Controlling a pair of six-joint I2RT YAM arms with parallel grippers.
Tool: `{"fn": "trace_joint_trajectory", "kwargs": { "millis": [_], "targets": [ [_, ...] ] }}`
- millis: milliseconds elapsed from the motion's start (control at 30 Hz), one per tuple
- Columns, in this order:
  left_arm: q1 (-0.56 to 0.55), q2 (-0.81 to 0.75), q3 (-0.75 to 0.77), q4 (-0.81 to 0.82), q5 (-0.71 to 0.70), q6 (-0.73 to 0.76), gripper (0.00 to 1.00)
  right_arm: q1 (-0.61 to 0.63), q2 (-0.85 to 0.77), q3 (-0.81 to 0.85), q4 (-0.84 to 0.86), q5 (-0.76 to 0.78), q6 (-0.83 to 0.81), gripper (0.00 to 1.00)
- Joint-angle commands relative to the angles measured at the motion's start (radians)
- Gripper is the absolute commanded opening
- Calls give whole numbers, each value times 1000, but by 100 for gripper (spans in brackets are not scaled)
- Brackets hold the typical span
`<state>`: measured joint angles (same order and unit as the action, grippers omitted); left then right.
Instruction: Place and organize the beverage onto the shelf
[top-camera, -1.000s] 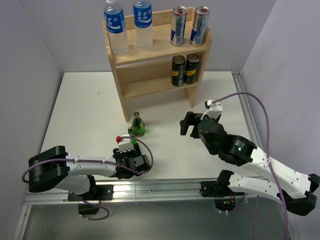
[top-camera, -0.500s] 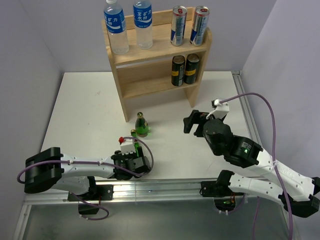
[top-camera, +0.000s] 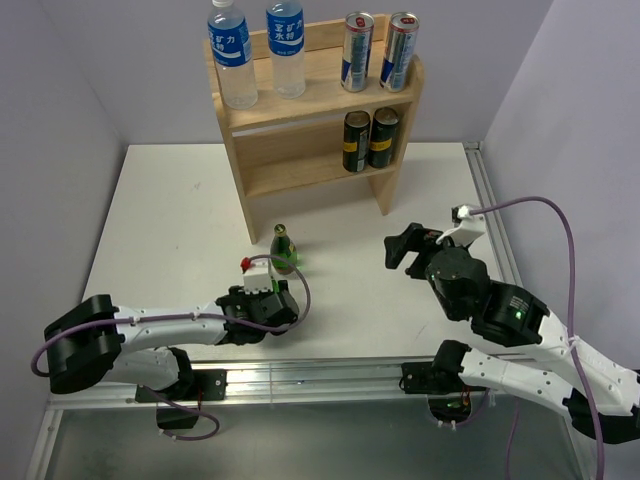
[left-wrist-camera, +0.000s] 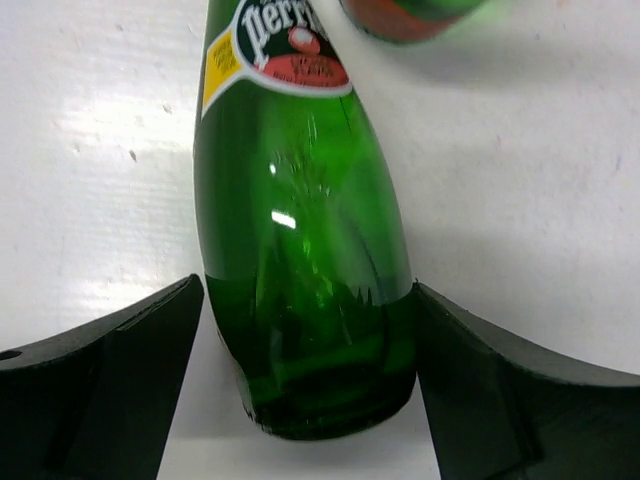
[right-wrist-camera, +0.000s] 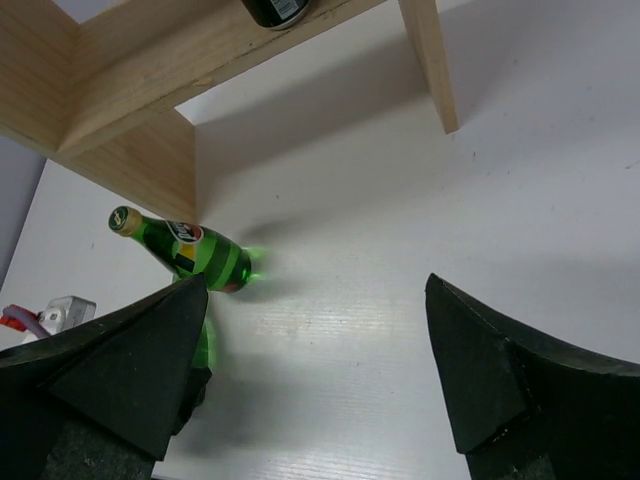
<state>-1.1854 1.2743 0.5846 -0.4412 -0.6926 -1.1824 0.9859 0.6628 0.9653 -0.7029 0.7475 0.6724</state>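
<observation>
Tabletop (top-camera: 170, 220) white. Shelf (top-camera: 290, 140) at its far edge, already carrying bottles and cans. Right pincer (right-wrist-camera: 317, 285) gapes wide, holds nothing, sits off to the right. Left pincer (left-wrist-camera: 307, 290) is the nearer one: fingers spread, straddling the fat base of the green Perrier bottle (left-wrist-camera: 295, 200), no squeeze evident. Bottle's long axis runs straight ahead of that pincer, label end farther out. Second green bottle (top-camera: 284, 255) just beyond, on the tabletop.
</observation>
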Motion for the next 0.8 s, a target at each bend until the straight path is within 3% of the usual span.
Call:
{"fn": "trace_joint_trajectory", "kwargs": {
  "millis": [0,200,433,633,767],
  "targets": [
    [53,13,29,68,30,112,89,5,-26,32,-43,50,35,96],
    [141,106,95,150,90,197,91,7,-45,38,-78,64,50,96],
    [159,243,196,136,113,218,89,5,-51,44,-96,79,64,96],
    [159,206,123,134,128,164,85,5,-55,36,-93,85,72,96],
    [165,195,87,124,134,130,76,7,-49,23,-81,73,72,96]
  ]
}}
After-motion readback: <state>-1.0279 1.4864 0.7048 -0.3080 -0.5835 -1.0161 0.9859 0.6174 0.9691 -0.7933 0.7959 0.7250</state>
